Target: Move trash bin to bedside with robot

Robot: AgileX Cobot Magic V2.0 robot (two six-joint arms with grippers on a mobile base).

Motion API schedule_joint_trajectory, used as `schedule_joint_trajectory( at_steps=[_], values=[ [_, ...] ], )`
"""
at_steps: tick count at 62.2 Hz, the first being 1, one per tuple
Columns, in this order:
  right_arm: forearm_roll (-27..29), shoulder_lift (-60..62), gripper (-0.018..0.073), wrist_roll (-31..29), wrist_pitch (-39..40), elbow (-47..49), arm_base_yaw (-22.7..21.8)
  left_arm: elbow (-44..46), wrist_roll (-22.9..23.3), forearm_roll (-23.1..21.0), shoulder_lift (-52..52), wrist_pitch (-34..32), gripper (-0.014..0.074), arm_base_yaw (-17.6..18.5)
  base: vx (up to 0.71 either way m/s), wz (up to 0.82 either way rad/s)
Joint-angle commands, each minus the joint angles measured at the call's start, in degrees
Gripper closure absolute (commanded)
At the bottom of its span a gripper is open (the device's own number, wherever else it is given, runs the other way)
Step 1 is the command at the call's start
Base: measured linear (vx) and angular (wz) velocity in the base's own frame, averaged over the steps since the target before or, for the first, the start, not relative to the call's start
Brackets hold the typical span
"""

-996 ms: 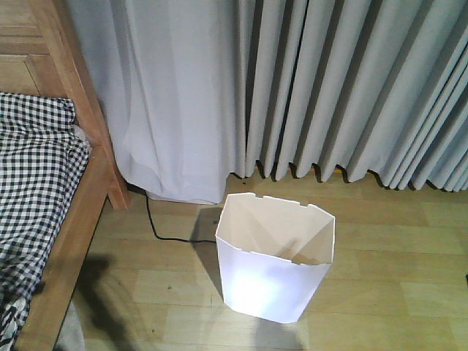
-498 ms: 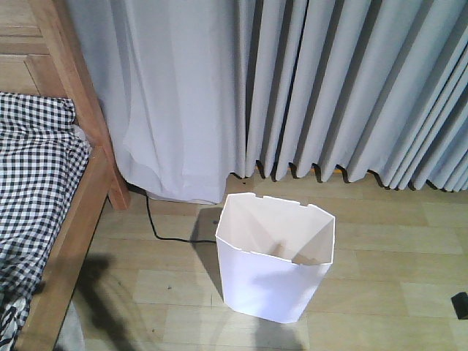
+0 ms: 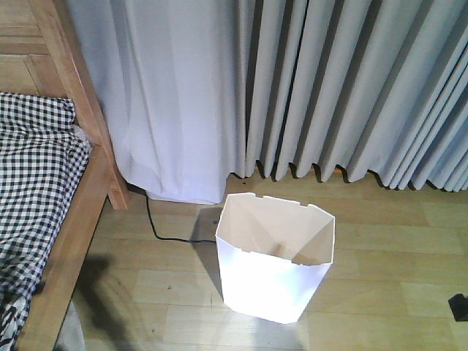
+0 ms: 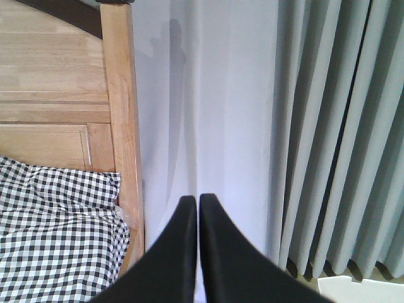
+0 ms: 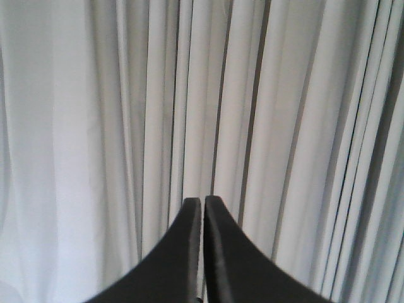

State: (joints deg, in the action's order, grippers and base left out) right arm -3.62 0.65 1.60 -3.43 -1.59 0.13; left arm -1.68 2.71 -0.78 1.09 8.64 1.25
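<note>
The white trash bin (image 3: 274, 257) stands upright on the wooden floor in front of the curtains, about a bin's width right of the bed. Its cream inside looks empty. The bed's light wooden frame (image 3: 82, 212) and black-and-white checked bedding (image 3: 36, 168) fill the left edge. In the left wrist view my left gripper (image 4: 197, 199) is shut and empty, pointing at the curtain beside the bed post (image 4: 121, 120), and the bin's rim corner (image 4: 360, 288) shows at bottom right. My right gripper (image 5: 203, 200) is shut and empty, facing the curtains.
Grey pleated curtains (image 3: 351, 95) hang to the floor behind the bin. A black cable (image 3: 157, 228) runs across the floor between bed post and bin. A small black part (image 3: 459, 306) pokes in at the right edge.
The small black part has come further into the front view at the lower right edge. The bright patch on the bin's front has not faded. The bin and bed hold their places.
</note>
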Motion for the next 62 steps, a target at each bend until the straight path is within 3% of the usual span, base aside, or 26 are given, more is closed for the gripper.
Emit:
schedule_joint_trajectory(
  at_steps=[1,62],
  values=[
    [-1.8,0.7,0.0570,1.7,3.8,-1.1,0.1,-1.6,0.5,-0.2,0.6,-4.5,0.0602,0.3,0.00,0.00],
    [-1.7,0.7,0.0570,1.6,3.9,-1.1,0.1,-1.6,0.5,-0.2,0.6,-4.5,0.0602,0.3,0.00,0.00]
  ],
)
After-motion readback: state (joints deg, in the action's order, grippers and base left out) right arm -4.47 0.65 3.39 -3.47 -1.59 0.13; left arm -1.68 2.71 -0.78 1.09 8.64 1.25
